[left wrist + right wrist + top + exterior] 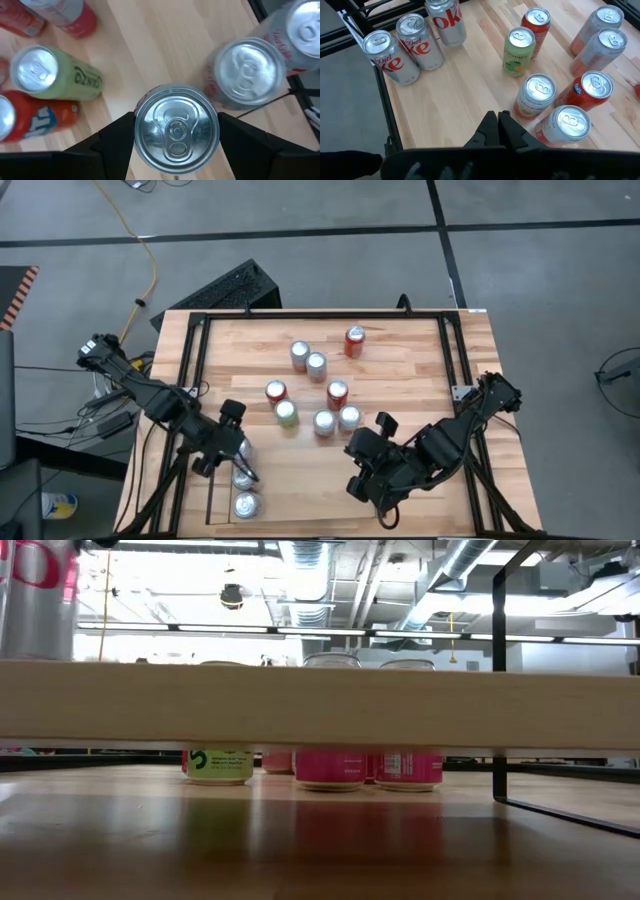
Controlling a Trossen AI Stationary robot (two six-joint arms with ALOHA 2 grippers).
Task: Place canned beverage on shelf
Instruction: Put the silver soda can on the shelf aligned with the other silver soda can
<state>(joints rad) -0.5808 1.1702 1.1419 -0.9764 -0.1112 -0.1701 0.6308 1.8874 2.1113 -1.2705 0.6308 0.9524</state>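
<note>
- Item in hand: one silver-topped can. You see it upright between the left gripper's two fingers, which stand spread wide and flank it on either side, apparently just touching its wall.
- Location of that can: at the counter's front-left corner, at the left end of the raised wooden board that looks to be the shelf. Whether its base rests on the wood or is slightly lifted, you cannot tell.
- Shelf stock: two more silver Diet Coke cans, one just beside the gripped can and one nearer the front edge. In the right wrist view the three stand in a row along the black rail.
- Remaining stock: eight cans in a loose group at the middle of the counter, red, silver and one green, all upright and well apart from the shelf.
- Right gripper: raised over the front-right of the counter, fingers pressed fully together, holding nothing.
- Progress, as a judgement: you are roughly a quarter through. Two cans look placed and a third appears to be at the point of set-down or release.
- Outstanding: free the third can without tipping its neighbour, then fetch the middle group one at a time.
</note>
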